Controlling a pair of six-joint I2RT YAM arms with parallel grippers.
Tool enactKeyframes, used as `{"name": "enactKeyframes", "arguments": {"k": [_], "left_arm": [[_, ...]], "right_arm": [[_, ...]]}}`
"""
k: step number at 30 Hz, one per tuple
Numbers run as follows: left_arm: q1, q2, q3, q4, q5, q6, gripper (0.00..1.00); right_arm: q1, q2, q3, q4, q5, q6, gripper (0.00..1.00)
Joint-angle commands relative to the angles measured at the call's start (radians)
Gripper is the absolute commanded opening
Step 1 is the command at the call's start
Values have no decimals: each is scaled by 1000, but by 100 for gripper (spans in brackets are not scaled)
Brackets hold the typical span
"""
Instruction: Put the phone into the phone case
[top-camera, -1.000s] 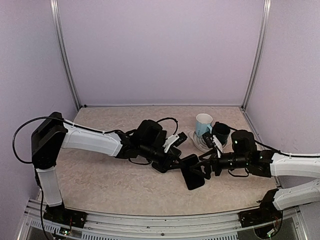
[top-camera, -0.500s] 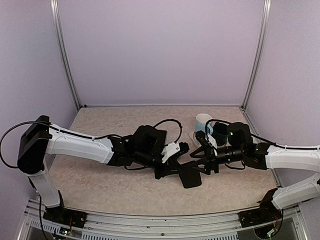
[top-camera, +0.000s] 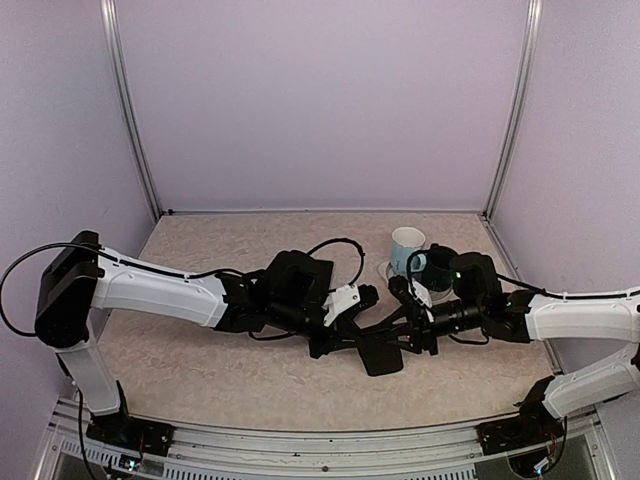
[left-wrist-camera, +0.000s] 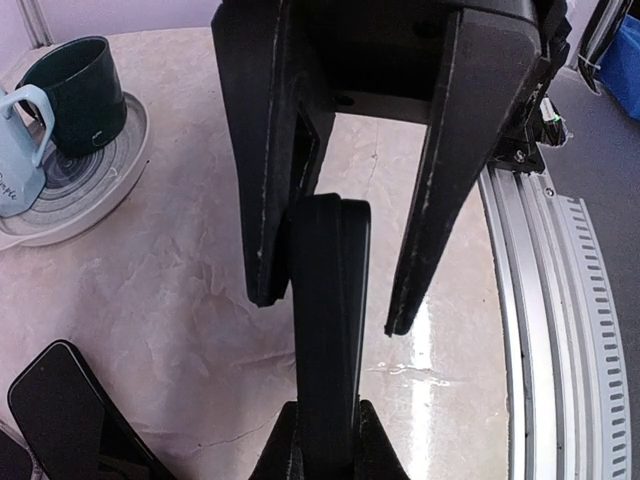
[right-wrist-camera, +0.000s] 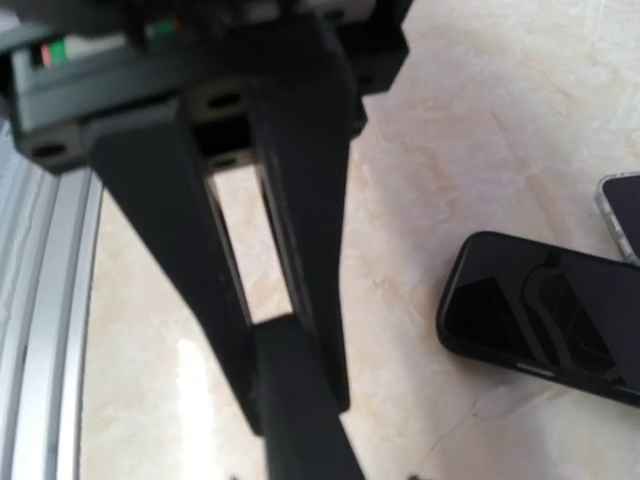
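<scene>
A flat black slab (left-wrist-camera: 325, 300) stands edge-on in the left wrist view. It shows two layers pressed together, which look like the phone case with the phone against it. My left gripper (left-wrist-camera: 327, 428) is shut on its near end. My right gripper (left-wrist-camera: 330, 310) comes from the opposite side and straddles the far end. One of its fingers (left-wrist-camera: 270, 200) touches the slab and the other stands slightly off it. In the top view the slab (top-camera: 382, 355) hangs low over the table between the left gripper (top-camera: 345, 345) and the right gripper (top-camera: 402, 335).
A black handset (right-wrist-camera: 545, 310) lies flat on the table beside a silver-edged one (right-wrist-camera: 625, 215). A pale blue cup (top-camera: 406, 248) and a dark cup (top-camera: 440, 265) stand on a plate (left-wrist-camera: 100, 190) behind the grippers. The metal rail (left-wrist-camera: 560, 320) marks the near table edge.
The left gripper stayed nearly in place and held the slab at about the same height. The right gripper slid left over the slab's far end, and its jaws narrowed from wide open.
</scene>
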Motion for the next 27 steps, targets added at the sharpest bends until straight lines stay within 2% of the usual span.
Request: {"name": "enactKeyframes", "arguments": {"k": [1,2,3,4,18,21,22,24,27], "left_arm": [[10,38,-13,-108,-101,50,0],[9,38,-13,-110,-100,47,0],[10,40,-14,-110,-97,46,0],[10,39,-14,-108,-94,46,0],[24,-2,1,-67,0,-24,0],[24,-10,-2,-43,10,-28,0],[25,-10,-2,-49,9,-22,0],[29,-2,-1,-56,9,-9,0],[39,10,3,-99,0,0,0]], "right_arm": [[-10,14,3,14,-17,-12,28],[-10,15,4,17,-20,-10,19],[-9,17,8,10,-15,-11,7],[-10,20,13,-3,-5,-12,0],[-9,-24,35,-24,46,64,0],[-10,-24,24,-14,54,94,52],[-9,-22,8,-3,63,110,62],[-9,-25,-33,27,84,145,67],[-9,-31,-99,65,100,211,69]]}}
